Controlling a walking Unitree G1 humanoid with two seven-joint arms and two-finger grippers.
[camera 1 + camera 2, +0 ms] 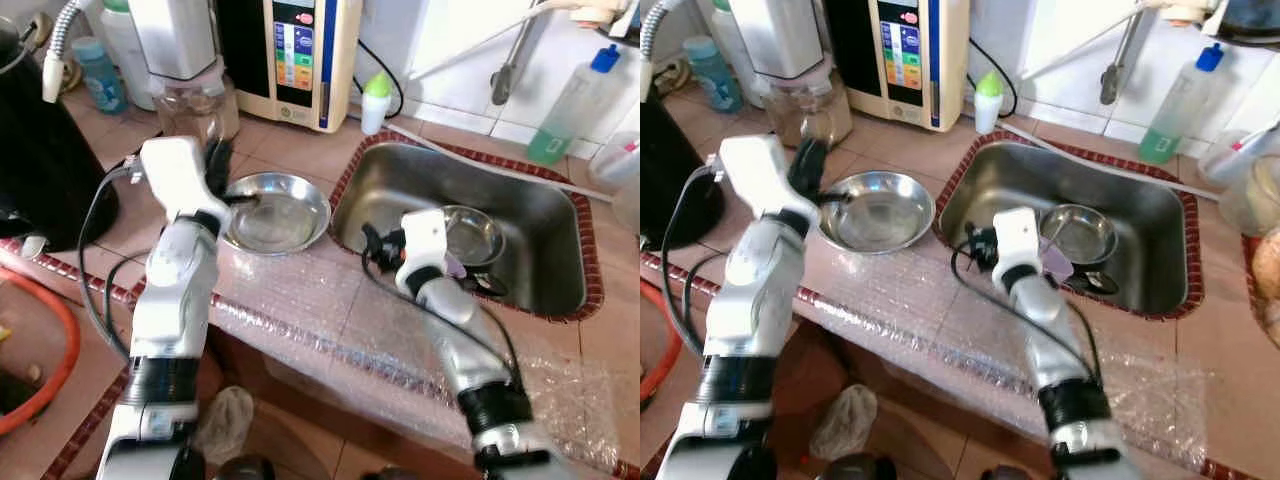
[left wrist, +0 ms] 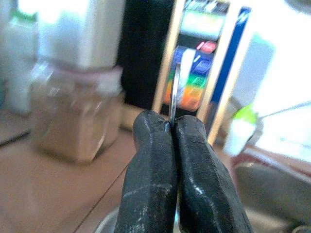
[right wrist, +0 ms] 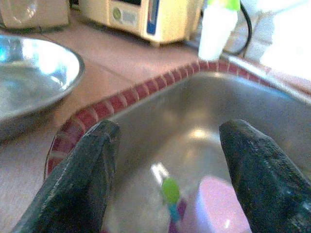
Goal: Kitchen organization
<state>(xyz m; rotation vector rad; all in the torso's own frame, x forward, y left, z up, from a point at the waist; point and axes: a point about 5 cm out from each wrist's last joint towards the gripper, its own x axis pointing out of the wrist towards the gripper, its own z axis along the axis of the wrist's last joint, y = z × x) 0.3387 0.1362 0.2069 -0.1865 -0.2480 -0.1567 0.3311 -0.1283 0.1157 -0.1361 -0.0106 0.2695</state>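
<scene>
Bubble wrap [image 1: 330,300] fronts the counter; left fingers [image 2: 150,160] pinch a thin metal utensil, right fingers [image 3: 87,170] spread over the sink [image 1: 560,215].

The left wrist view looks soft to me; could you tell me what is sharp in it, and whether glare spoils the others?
Left wrist view: left tool sharp, glass jar blurred; right wrist view: window glare top right, steel bowl reflecting brightly.

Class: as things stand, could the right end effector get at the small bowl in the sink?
Probably yes. The right end effector hangs open over the sink, with the small bowl close beside it and a purple cup between.
</scene>
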